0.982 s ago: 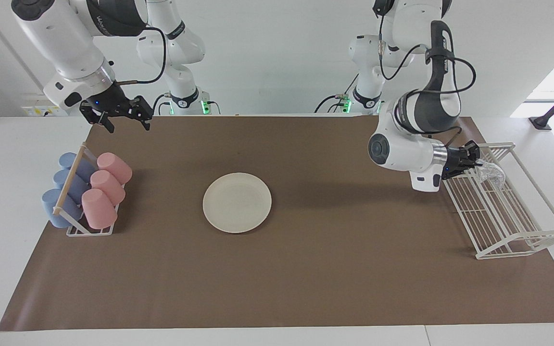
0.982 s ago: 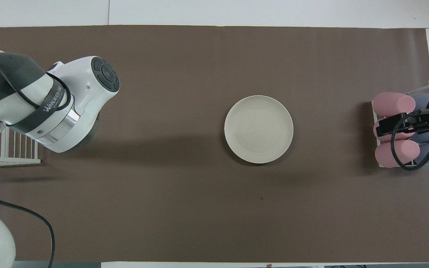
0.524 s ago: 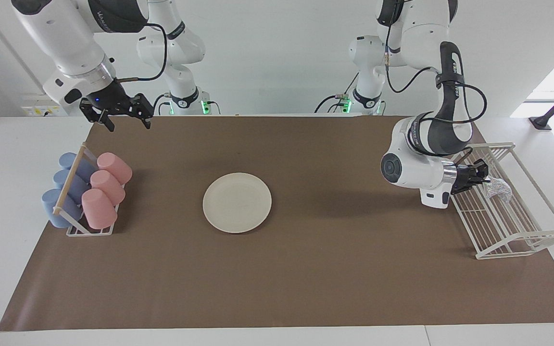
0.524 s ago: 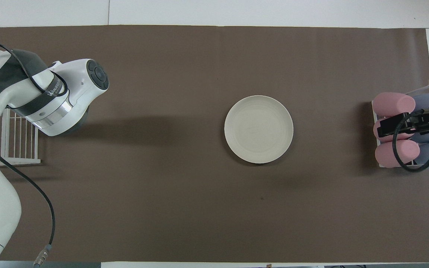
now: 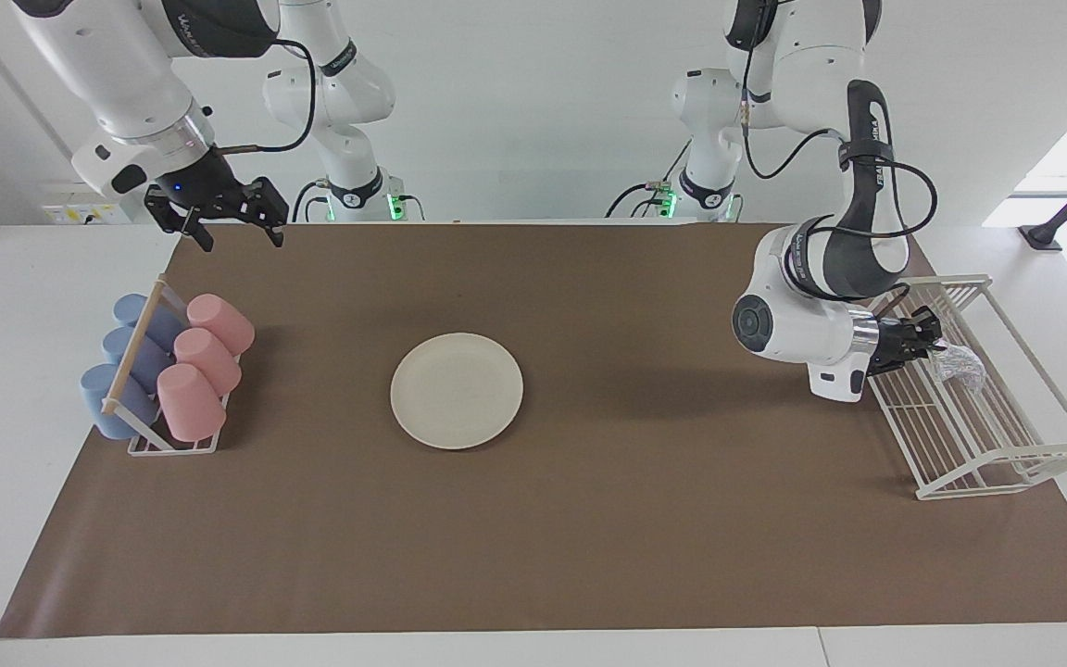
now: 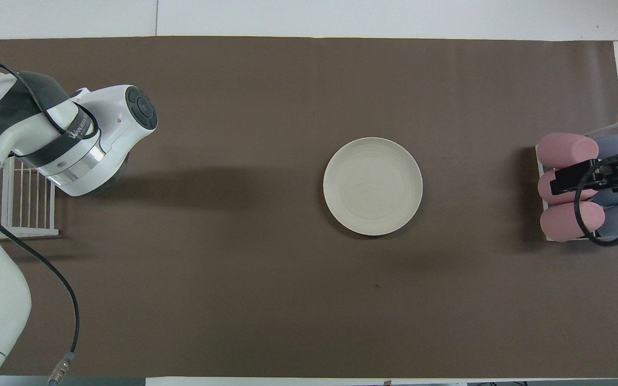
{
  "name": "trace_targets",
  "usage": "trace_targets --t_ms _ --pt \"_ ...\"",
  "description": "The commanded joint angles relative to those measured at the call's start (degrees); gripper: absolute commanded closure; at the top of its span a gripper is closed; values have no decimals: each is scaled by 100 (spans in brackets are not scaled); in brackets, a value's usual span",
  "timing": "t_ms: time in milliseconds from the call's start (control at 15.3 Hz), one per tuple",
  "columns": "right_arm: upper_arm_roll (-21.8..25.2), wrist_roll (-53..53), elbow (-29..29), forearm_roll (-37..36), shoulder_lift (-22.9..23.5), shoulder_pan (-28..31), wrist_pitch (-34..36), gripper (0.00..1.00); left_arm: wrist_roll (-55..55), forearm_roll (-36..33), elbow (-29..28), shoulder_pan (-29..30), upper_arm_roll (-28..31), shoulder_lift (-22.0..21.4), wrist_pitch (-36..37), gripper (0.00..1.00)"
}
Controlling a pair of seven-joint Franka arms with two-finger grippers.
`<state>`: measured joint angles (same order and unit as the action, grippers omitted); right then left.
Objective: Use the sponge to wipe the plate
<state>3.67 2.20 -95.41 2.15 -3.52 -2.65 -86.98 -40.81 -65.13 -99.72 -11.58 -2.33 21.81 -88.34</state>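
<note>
Plate sitting bare mid-desk, sponge in rack

Plate [image 5: 457, 391] is lying flat at centre of frame on brown mat [image 5: 589, 556], nothing touching it. Sponge [image 5: 958, 365] is resting in white wire rack [image 5: 1006, 459] at right of facing view. Left gripper [image 5: 926, 340] is sitting right at sponge; jaws — can't tell if gripping. Right gripper [image 5: 235, 222] is hanging upper left w/ jaws spread wide, above the cup rack [image 5: 172, 445] of pink and blue cups.
</note>
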Motion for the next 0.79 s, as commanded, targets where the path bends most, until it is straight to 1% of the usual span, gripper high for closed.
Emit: trace_targets --t_ms 0,524,655,720 --pt "-7 -97 14 -40 -88 10 58 0 -24 36 -92 77 -30 -98 -131 0" --pt "-16 -281 -21 -48 -105 -7 14 0 -50 71 -92 77 -39 -98 -131 0" --pt "-16 -273 -21 -48 -105 -7 23 0 -50 420 -4 68 -30 -98 -140 0" --pt "-16 -264 -21 -48 -105 -7 14 0 -50 814 135 77 -39 -115 -157 0"
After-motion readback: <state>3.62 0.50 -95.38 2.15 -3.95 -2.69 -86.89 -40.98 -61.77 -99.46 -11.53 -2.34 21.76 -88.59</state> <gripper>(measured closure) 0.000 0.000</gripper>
